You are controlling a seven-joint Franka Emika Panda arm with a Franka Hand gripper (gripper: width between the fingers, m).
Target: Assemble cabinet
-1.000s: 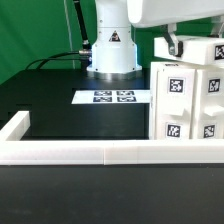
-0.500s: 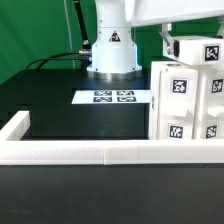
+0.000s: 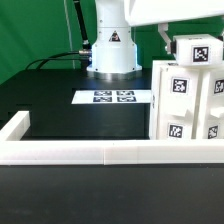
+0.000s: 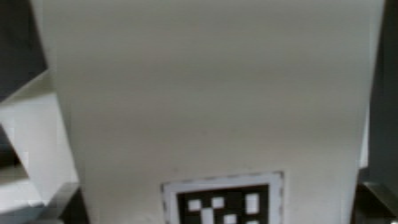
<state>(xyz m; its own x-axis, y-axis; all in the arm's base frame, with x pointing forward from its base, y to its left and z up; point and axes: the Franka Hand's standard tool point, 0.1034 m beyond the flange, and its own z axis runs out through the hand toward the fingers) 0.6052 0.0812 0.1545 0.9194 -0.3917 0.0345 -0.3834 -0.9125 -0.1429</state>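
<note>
The large white cabinet body (image 3: 184,108) with black-and-white markers stands at the exterior view's right. Just above its top, my gripper (image 3: 180,42) is shut on a smaller white cabinet panel (image 3: 199,50) that bears markers on more than one face. One dark finger (image 3: 164,40) shows on the panel's left; the other shows partly at its right. In the wrist view the held panel (image 4: 196,100) fills most of the picture, a marker (image 4: 222,205) close to the jaws. A white face of the cabinet body (image 4: 27,130) shows beside it.
The marker board (image 3: 113,97) lies flat on the black table in the middle. The long low white border rail (image 3: 80,152) runs along the front and turns back at the left. The arm's base (image 3: 110,50) stands behind the marker board.
The gripper and the held panel have turned, over the cabinet body's top. The cabinet body has shifted slightly to the right; nothing else has moved.
</note>
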